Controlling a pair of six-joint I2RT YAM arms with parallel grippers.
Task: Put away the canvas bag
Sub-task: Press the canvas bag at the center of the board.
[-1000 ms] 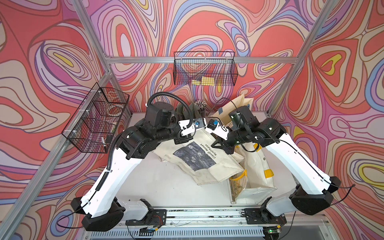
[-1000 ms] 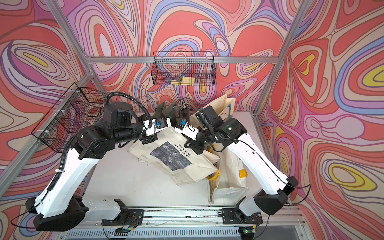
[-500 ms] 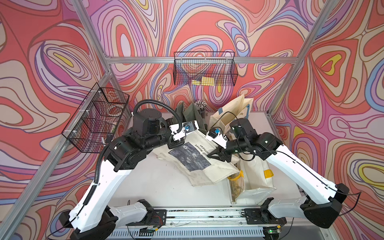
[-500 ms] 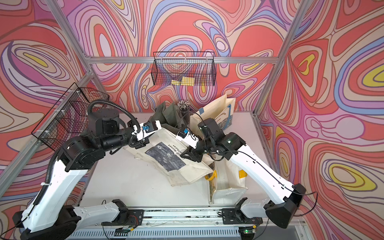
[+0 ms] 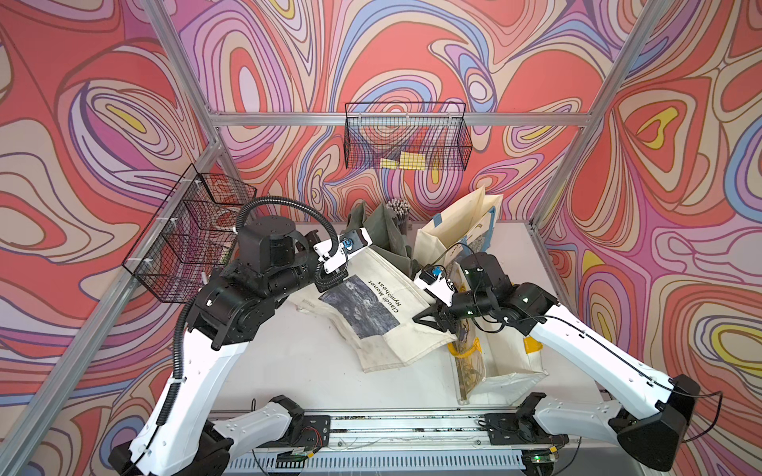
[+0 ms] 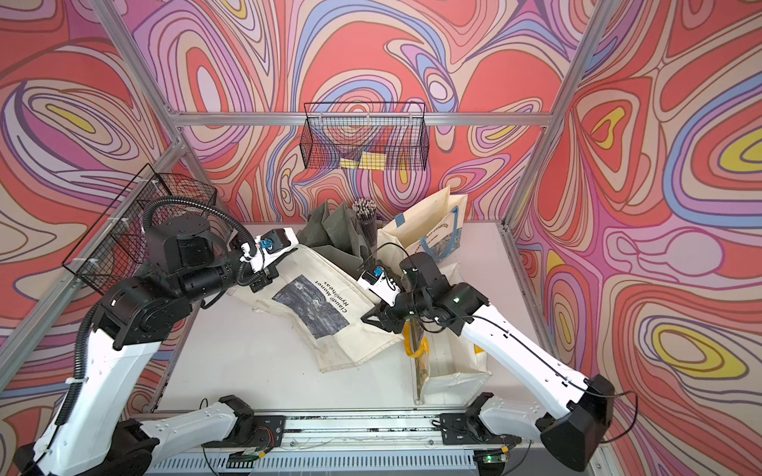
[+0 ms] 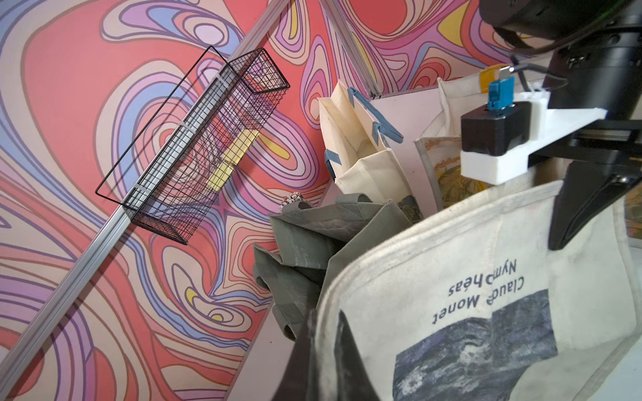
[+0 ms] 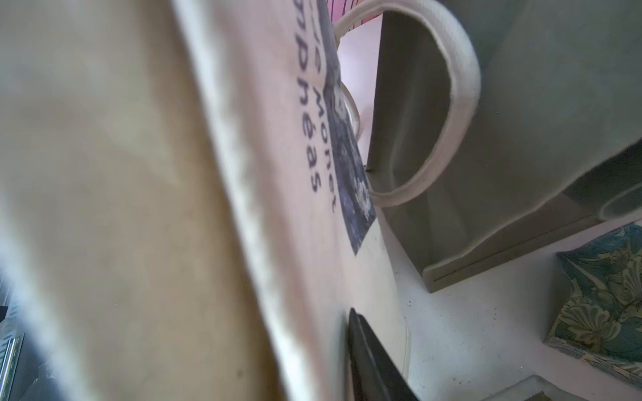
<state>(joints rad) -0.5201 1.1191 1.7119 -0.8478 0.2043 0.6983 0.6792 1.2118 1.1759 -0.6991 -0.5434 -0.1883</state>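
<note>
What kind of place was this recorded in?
Probably a robot test cell: aluminium frame, swirl-printed backdrop walls, left arm and right arm on a base rail, hung wire basket.

The canvas bag [image 5: 373, 315] is matt cream cloth, coarse-woven and grubby; the wire basket [image 5: 406, 142] on the far wall is black metal mesh; the table [image 5: 297, 362] smooth, matt white.

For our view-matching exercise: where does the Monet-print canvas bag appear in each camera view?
In a top view: Monet-print canvas bag just below centre, print up.
In a top view: below centre, slightly left.
Left wrist: close up, lettering legible.
Right wrist: very close, blurred.
Shared landmark: grey-green bag next to it.
</note>
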